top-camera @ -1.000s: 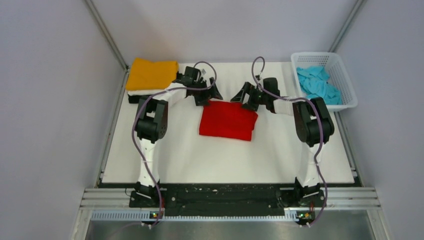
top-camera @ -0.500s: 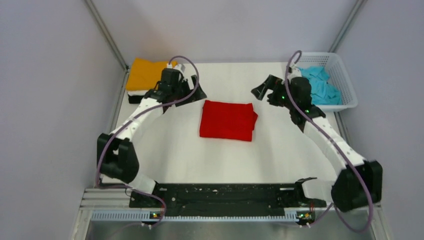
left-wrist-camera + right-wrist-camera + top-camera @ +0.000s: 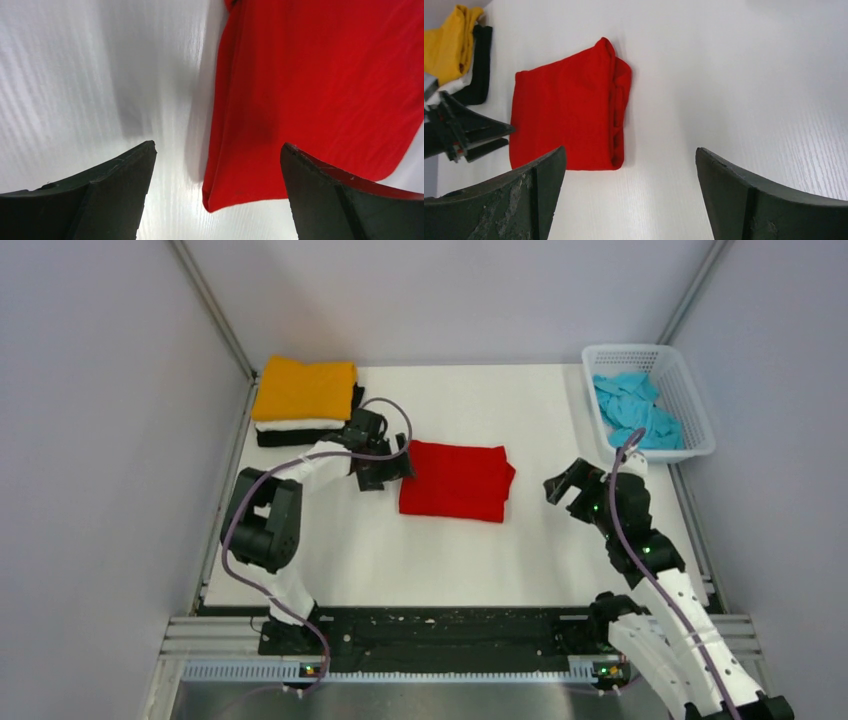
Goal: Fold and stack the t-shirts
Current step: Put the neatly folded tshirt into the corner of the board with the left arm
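Observation:
A folded bright red t-shirt (image 3: 455,480) lies flat on the white table, a little left of its middle. My left gripper (image 3: 385,470) is open at the shirt's left edge. In the left wrist view that gripper (image 3: 217,147) is low over the table, and a corner of the red shirt (image 3: 310,85) lies between its fingers, untouched. My right gripper (image 3: 565,487) is open to the right of the shirt, apart from it. From the right wrist, the open gripper (image 3: 630,150) looks across bare table at the red shirt (image 3: 566,117). A light blue shirt (image 3: 635,408) lies crumpled in the basket.
A stack at the back left corner has an orange-yellow shirt (image 3: 305,387) on top, a white one (image 3: 300,424) under it and a black one (image 3: 290,438) at the bottom. The white lattice basket (image 3: 700,435) stands at the back right. Grey walls close in both sides.
Both arms have drawn back from the far side. The left gripper has moved to the red shirt's left edge. The right gripper has moved nearer, away from the basket. The shirt has not moved.

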You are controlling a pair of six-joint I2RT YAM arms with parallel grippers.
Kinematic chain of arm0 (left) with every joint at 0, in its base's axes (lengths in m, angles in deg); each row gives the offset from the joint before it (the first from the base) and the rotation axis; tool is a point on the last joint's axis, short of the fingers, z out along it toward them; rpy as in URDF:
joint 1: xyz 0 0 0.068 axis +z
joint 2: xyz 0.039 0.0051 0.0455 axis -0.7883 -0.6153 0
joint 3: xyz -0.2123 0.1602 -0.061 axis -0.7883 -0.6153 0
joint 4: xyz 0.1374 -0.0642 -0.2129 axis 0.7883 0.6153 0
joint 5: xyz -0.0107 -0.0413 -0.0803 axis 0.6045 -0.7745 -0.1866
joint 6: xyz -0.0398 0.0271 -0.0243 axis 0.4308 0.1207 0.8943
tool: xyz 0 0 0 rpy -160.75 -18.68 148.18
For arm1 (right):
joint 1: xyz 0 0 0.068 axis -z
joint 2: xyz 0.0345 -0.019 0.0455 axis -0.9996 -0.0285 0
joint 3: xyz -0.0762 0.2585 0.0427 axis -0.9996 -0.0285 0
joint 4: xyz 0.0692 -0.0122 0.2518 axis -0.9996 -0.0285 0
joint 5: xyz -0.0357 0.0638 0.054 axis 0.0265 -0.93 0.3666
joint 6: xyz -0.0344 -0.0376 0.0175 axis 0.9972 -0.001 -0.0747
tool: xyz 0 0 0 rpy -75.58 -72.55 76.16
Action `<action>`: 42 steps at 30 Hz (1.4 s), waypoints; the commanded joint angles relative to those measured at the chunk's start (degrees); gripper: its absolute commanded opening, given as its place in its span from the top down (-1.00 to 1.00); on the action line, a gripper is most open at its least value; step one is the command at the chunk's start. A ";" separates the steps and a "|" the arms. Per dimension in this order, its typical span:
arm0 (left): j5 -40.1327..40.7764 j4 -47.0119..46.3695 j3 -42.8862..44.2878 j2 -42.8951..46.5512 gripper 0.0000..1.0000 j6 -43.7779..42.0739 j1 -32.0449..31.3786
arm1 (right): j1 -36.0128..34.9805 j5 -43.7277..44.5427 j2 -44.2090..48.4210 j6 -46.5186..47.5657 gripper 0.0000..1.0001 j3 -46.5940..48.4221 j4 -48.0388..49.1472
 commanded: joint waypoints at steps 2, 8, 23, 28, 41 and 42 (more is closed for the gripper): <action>0.91 -1.59 3.35 -5.31 -0.94 1.26 -3.07 | 0.58 3.17 4.15 -0.33 -0.97 -0.64 -1.78; 5.55 0.75 7.52 -11.21 -0.73 2.87 -7.54 | 0.52 4.16 4.04 0.06 -0.97 -0.79 -2.94; 31.98 20.58 26.54 -26.67 1.00 2.80 -16.39 | 0.58 5.84 6.09 1.11 -0.97 -0.55 -4.73; 43.79 21.54 33.12 -25.43 1.00 -3.15 -15.20 | 0.59 6.04 7.74 1.07 -0.97 -1.05 -4.46; 51.83 -0.53 39.84 -21.61 1.00 -37.52 -4.74 | 0.52 6.57 3.86 1.21 -0.97 -2.00 -2.33; 51.34 -1.45 40.99 -21.94 1.00 -38.98 -3.68 | 0.59 6.87 3.16 1.16 -0.97 -2.22 -1.97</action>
